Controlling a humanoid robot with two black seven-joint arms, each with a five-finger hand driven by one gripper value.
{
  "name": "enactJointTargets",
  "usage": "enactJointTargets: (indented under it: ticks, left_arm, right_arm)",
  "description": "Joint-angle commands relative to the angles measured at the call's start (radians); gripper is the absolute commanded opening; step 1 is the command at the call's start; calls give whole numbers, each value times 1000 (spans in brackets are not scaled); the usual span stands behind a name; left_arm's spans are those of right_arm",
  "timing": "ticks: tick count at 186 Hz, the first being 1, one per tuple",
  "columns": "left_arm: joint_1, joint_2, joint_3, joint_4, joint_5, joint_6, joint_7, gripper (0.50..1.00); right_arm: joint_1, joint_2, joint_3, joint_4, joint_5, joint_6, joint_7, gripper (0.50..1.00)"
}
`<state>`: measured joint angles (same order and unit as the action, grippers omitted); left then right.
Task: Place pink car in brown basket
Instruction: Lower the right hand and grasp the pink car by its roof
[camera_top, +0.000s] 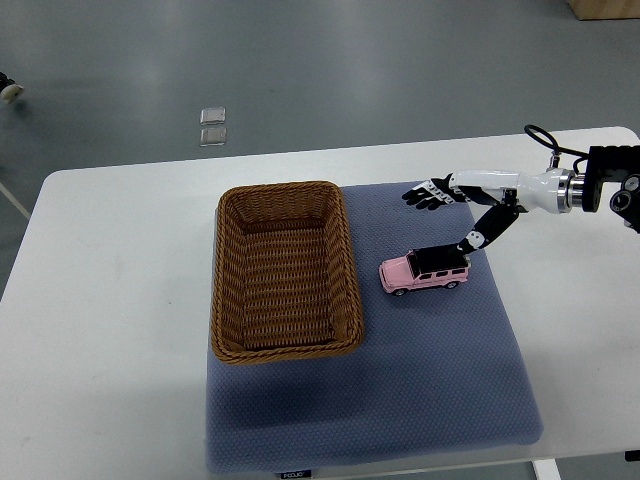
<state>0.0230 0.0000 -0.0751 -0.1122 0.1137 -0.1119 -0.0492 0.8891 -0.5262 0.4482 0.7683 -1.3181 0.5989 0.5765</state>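
— Where do we see the pink car (423, 273)?
— Upright on its wheels, black roof, nose toward the brown basket (285, 270), just beside its right wall, apart.
— And the basket?
— We see it woven, rectangular, open side up, empty.

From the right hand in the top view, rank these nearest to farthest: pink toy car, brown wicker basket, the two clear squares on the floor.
1. Pink toy car, just below the right hand.
2. Brown wicker basket, to its left.
3. Two clear squares, on the floor beyond the table.
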Motion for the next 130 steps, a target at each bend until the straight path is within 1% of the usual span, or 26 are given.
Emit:
enactJointTargets:
  ticks: [1,36,67,104,130]
  left_arm:
    - [0,0,0,0,0,0,0,1000]
    - [0,0,0,0,0,0,0,1000]
    - [0,0,0,0,1,0,0,1000]
    - [0,0,0,0,0,0,0,1000]
    - [0,0,0,0,1,0,0,1000]
  right_arm:
    - [1,0,0,0,-66,-27,17,915]
    - [-2,6,-39,32,-95,-97,17,917]
    - [-9,14,-135,35,-95,-220,19,915]
    - [-16,18,-149,35,-93,-255,19,913]
    - [-38,21,-151,35,-95,-295,14,907]
